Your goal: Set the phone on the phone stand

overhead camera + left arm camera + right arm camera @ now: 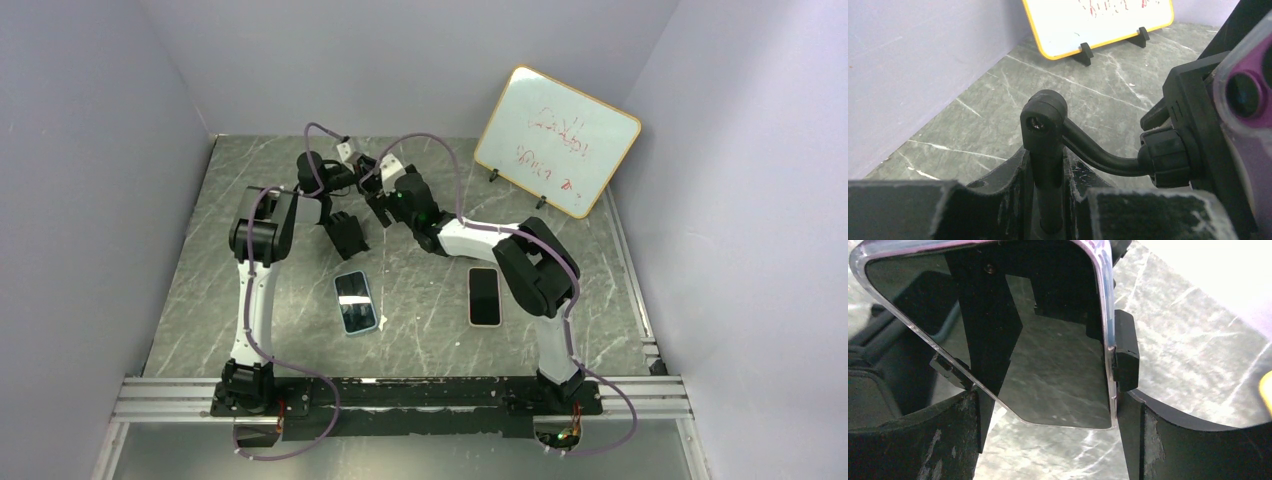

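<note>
The black phone stand [1044, 120] has an upright post and a curved arm leading to its clamp holder [1193, 115]; its base [347, 236] rests on the marble table. My left gripper [1048, 200] is shut on the post and also shows in the top view [358, 178]. A purple phone [1243, 90] sits in the holder. In the right wrist view, its dark, silver-edged screen [1048, 340] is tilted, with a black clamp jaw [1125, 350] at its side. My right gripper [1048, 410] is shut on the phone's lower edges and appears in the top view [378, 200].
Two other phones lie flat on the table, one in a blue case [355, 302] and one in a pink case [484, 296]. A yellow-framed whiteboard [555, 140] stands at the back right. Lilac walls enclose the table on three sides.
</note>
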You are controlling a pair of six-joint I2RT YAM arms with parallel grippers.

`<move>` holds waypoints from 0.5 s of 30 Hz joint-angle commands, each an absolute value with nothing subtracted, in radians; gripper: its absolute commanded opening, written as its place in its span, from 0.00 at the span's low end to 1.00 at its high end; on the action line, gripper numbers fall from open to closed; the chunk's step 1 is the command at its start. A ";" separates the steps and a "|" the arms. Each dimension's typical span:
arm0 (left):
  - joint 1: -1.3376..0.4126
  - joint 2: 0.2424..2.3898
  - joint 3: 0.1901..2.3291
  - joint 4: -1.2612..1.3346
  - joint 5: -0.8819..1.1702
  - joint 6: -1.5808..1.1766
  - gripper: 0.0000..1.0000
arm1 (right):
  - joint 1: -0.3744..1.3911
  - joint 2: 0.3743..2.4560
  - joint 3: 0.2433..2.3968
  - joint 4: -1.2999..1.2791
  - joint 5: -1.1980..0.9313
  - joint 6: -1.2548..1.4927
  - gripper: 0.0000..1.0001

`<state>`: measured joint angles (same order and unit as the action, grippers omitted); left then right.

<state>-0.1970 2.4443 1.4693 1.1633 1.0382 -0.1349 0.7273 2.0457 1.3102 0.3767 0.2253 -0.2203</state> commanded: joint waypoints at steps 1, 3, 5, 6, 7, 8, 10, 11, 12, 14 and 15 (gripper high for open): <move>-0.189 2.480 1.428 1.266 1.063 -0.159 0.05 | 0.685 2.049 1.319 0.450 0.357 0.114 0.74; -0.189 2.484 1.425 1.292 1.056 -0.172 0.05 | 0.675 2.058 1.321 0.438 0.362 0.222 0.70; -0.189 2.490 1.425 1.318 1.055 -0.192 0.05 | 0.671 2.064 1.317 0.447 0.370 0.296 0.69; -0.189 2.493 1.427 1.332 1.053 -0.202 0.05 | 0.670 2.069 1.318 0.447 0.379 0.324 0.69; -0.189 2.497 1.428 1.344 1.053 -0.212 0.05 | 0.669 2.077 1.325 0.441 0.392 0.352 0.69; -0.189 2.500 1.429 1.357 1.053 -0.225 0.05 | 0.670 2.085 1.334 0.429 0.406 0.378 0.69; -0.189 2.506 1.430 1.375 1.053 -0.240 0.05 | 0.666 2.099 1.356 0.400 0.428 0.427 0.69; -0.189 2.506 1.431 1.376 1.052 -0.239 0.05 | 0.664 2.107 1.364 0.388 0.434 0.447 0.69; -0.189 2.505 1.430 1.375 1.051 -0.238 0.05 | 0.663 2.113 1.375 0.374 0.445 0.469 0.68; -0.189 2.504 1.428 1.374 1.048 -0.234 0.05 | 0.664 2.125 1.397 0.341 0.463 0.503 0.66; -0.189 2.504 1.427 1.374 1.049 -0.233 0.05 | 0.664 2.129 1.405 0.328 0.470 0.516 0.66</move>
